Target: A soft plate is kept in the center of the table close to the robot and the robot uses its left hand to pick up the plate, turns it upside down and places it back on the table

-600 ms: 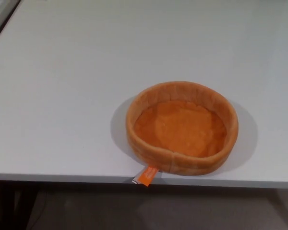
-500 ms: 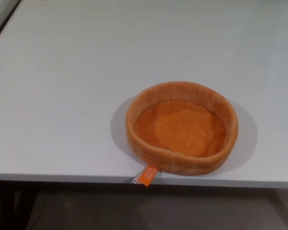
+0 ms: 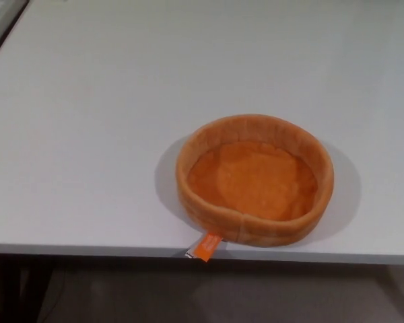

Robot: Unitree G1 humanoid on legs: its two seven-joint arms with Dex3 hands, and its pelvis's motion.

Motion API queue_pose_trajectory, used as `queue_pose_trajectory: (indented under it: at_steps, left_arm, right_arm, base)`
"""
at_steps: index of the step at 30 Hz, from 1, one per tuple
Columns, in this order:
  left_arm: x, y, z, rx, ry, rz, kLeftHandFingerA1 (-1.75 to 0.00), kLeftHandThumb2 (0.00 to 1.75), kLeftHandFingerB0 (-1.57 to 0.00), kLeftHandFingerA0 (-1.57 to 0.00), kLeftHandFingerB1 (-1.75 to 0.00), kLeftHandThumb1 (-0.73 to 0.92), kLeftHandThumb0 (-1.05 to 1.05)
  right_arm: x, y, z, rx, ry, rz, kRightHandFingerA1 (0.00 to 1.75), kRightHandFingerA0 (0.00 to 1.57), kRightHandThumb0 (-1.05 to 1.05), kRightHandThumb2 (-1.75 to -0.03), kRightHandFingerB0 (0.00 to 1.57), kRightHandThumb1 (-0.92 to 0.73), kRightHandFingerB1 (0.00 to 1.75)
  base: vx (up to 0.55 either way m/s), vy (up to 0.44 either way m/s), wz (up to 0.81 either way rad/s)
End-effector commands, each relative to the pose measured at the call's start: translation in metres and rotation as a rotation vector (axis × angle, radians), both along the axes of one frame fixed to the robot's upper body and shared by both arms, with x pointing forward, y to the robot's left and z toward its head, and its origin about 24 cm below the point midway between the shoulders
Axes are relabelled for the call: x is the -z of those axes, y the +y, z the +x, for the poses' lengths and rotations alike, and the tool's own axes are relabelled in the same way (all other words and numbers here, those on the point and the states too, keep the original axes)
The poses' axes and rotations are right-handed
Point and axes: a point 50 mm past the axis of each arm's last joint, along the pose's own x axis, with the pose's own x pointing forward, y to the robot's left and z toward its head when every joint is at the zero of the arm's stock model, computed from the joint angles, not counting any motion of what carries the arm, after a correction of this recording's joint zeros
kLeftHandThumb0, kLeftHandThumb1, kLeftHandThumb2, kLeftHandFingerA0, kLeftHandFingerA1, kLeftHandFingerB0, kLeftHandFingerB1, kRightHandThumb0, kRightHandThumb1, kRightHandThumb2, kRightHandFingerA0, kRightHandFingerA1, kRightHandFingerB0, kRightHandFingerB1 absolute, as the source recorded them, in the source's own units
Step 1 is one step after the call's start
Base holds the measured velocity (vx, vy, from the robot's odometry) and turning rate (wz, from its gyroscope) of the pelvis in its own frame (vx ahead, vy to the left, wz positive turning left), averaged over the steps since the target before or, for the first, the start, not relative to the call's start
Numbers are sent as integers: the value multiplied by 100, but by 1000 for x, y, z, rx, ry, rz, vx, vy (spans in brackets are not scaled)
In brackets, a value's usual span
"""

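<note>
Plush orange plate [image 3: 255, 180], lower right on the tabletop [image 3: 87, 121], looks light and floppy; pinch its left wall; no fingers in view.

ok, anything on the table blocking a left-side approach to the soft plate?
Nothing visible. The orange soft plate sits open side up near the table's front edge, its tag hanging over that edge. The surface to its left is bare. Neither hand is in view.
</note>
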Motion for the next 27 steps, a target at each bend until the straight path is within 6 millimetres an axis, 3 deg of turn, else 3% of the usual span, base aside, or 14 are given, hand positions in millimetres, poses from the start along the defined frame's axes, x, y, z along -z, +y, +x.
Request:
queue_pose_trajectory:
  at_steps: [1,4,5,9,10,13,14,16,17,18,20,25,26,27]
  left_arm:
    - [-44,16,6,-92,-352,-20,-52,105,0,-2,-49,41,-38]
    - [-58,21,10,-95,-422,-22,-52,107,0,-1,-49,43,-38]
    - [-65,22,12,-100,-446,-21,-51,106,0,-1,-49,40,-38]
    - [-83,24,16,-99,-512,-25,-51,104,0,-1,-49,39,-39]
    - [-85,24,17,-92,-534,-25,-47,112,0,-5,-36,71,-90]
    - [-98,25,24,-63,-614,-14,-48,114,-6,-6,-35,72,-91]
    - [-104,25,27,-51,-638,-19,-47,115,0,-3,-32,74,-94]
    - [-114,24,32,-38,-673,-21,-51,113,-3,-10,-37,69,-88]
    - [-118,23,34,-35,-687,-19,-42,81,-11,-12,-30,79,-100]
    - [-123,23,37,-31,-704,-12,-51,105,0,-1,-49,39,-39]
    - [-140,23,48,-4,-783,27,-51,106,0,-1,-49,39,-38]
    - [-165,21,69,77,-908,15,-51,103,0,-1,-49,37,-39]
    - [-171,20,74,90,-950,21,-37,67,-16,-16,-27,87,-89]
    - [-173,20,76,95,-966,23,-37,67,-16,-16,-27,87,-89]
  right_arm:
    - [-23,-11,-1,-89,-184,-12,53,47,-71,-98,26,-64,46]
    - [-21,-12,-2,-85,-187,2,37,58,-68,-65,33,-79,32]
    - [-22,-11,-2,-90,-187,-5,54,49,-69,-100,25,-65,47]
    - [-25,-9,-3,-102,-198,3,38,56,-67,-65,33,-79,32]
    - [-25,-9,-3,-102,-199,3,38,57,-67,-65,32,-79,32]
    - [-23,-11,-3,-94,-196,9,53,47,-69,-97,26,-64,46]
    - [-22,-11,-3,-95,-198,10,37,55,-69,-64,33,-80,32]
    - [-22,-11,-2,-99,-207,14,53,47,-70,-98,26,-64,46]
    - [-24,-11,-2,-105,-216,14,38,57,-69,-65,32,-79,32]
    - [-26,-10,-2,-112,-220,6,55,49,-70,-100,25,-65,47]
    - [-23,-12,-2,-95,-199,15,37,56,-71,-65,33,-78,32]
    - [-21,-14,-2,-103,-200,-3,37,55,-71,-66,32,-79,32]
    - [-23,-12,-3,-105,-209,10,54,48,-68,-98,26,-64,47]
    - [-24,-12,-3,-106,-214,16,54,48,-68,-98,26,-64,47]
  base:
    - [0,0,0]
    - [0,0,0]
    - [0,0,0]
    - [0,0,0]
    - [0,0,0]
    - [0,0,0]
    - [0,0,0]
    - [0,0,0]
    - [0,0,0]
    - [0,0,0]
    - [0,0,0]
    - [0,0,0]
    - [0,0,0]
    - [0,0,0]
